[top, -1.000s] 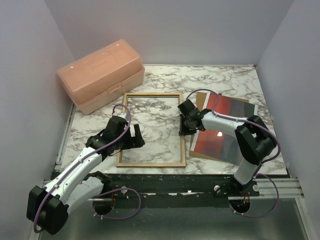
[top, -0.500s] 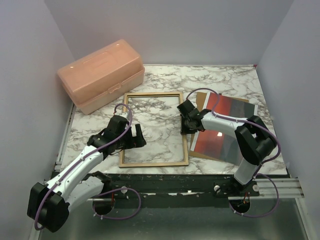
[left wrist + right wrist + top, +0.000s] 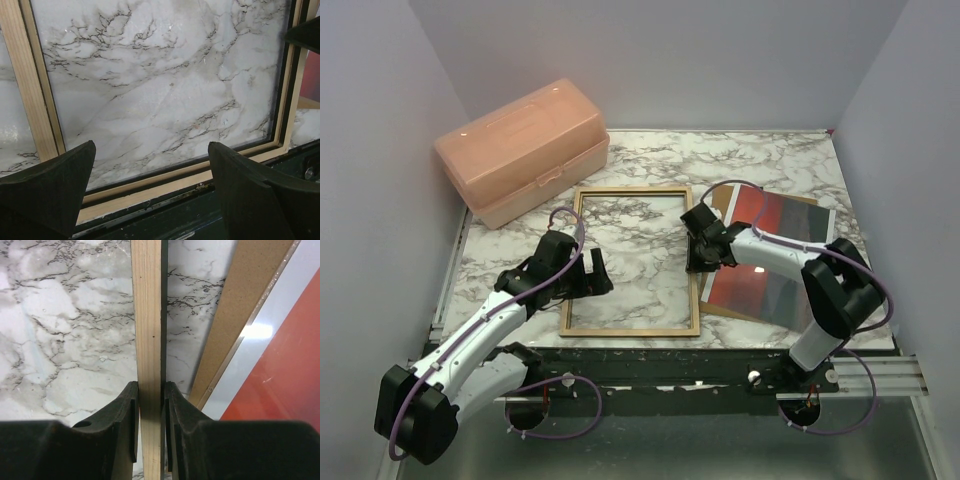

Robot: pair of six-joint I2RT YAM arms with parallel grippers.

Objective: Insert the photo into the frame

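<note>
The frame (image 3: 582, 260) lies tan back up on the marble table, mid-table. My right gripper (image 3: 696, 258) is shut on its right rail (image 3: 149, 330), one finger on each side of the wood. The photo (image 3: 770, 255), red-orange and glossy with a white border, lies face up on the brown backing board (image 3: 724, 200) to the right; it also shows in the right wrist view (image 3: 295, 355). My left gripper (image 3: 596, 274) is open and empty, low over the frame's left rail, its fingers (image 3: 55, 185) above the marble inside the frame.
A peach plastic box (image 3: 525, 150) stands at the back left. The table's near edge (image 3: 670, 345) lies just past the frame's near rail. Purple walls close in left, right and back.
The frame has slid a little to the right and turned slightly, held by my right gripper. My left gripper has barely moved and stays open.
</note>
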